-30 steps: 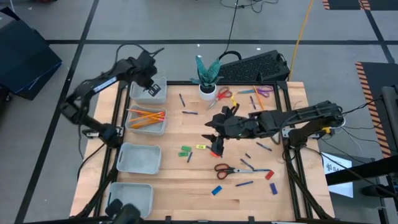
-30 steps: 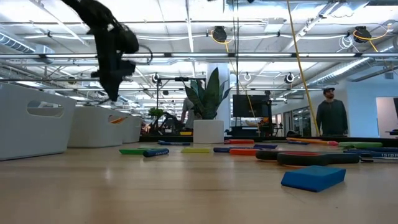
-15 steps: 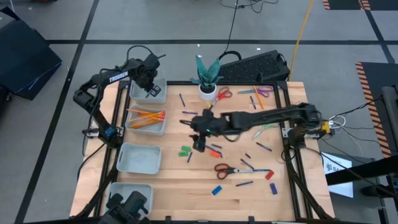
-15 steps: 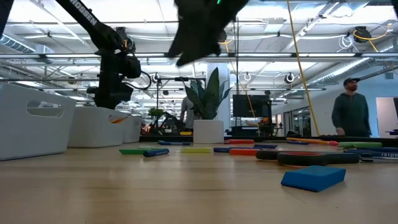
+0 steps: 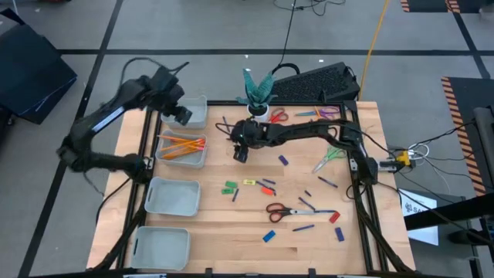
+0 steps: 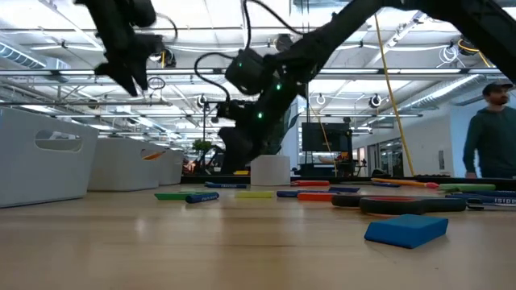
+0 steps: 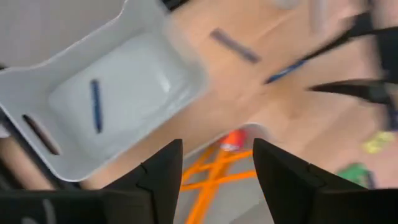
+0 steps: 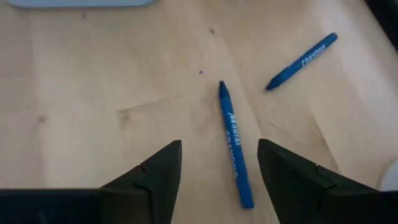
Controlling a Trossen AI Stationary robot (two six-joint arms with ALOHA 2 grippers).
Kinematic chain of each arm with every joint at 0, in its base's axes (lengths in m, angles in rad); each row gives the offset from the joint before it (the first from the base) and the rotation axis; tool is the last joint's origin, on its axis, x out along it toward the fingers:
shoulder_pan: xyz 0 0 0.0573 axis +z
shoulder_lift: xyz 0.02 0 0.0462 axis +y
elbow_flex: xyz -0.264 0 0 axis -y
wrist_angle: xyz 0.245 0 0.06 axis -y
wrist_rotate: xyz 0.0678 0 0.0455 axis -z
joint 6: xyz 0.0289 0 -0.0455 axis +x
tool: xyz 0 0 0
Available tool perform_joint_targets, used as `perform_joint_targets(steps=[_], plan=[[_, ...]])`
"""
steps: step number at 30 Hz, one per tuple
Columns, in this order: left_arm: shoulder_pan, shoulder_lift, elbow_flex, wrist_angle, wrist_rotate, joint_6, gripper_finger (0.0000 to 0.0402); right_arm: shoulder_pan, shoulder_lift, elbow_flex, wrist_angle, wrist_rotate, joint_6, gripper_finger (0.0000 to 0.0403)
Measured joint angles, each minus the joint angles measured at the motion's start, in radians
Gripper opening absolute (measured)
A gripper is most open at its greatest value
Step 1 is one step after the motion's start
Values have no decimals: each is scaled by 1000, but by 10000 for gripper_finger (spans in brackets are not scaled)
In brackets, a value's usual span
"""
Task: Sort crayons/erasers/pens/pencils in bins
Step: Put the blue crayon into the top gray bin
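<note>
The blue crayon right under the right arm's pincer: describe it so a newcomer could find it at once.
Start at the white plant pot at the table's far edge, then drop to the right pincer hovering open just in front of it. The blue crayon lies flat on the bare wood directly below the pincer. A second blue crayon lies close by but clear of the fingers, at an angle to it.

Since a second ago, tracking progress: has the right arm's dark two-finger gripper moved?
Yes. The right gripper moved from mid-table toward the white plant pot and the bins.
</note>
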Motion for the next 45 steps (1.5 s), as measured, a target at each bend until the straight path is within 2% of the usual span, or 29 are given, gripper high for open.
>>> perform_joint_targets(steps=[4,9,16,18,23,27,31,34,40,45], plan=[[-109,-162,-35,5,0,-103,199,-30,43,1,45,-78,-30,175],[-230,-335,-81,25,-33,-252,200,-27,49,1,39,-72,-88,125],[-379,-525,-252,301,-24,-403,200,-17,48,3,-67,-72,-101,29],[-419,-558,-307,389,-23,-427,200,-9,44,6,-118,-87,-102,13],[-520,-579,-407,544,-7,-430,200,32,43,-9,-173,-79,-99,24],[-601,-556,-431,583,-7,-425,200,68,38,-11,-219,-82,-58,25],[-653,-547,-433,551,-38,-398,200,112,38,-11,-246,-97,-12,22],[-671,-547,-433,502,-46,-372,200,143,38,-12,-274,-118,32,34],[-677,-554,-433,455,-47,-313,200,192,39,-12,-341,-141,90,68],[-677,-555,-433,429,-56,-261,200,211,39,-12,-385,-145,128,73]])
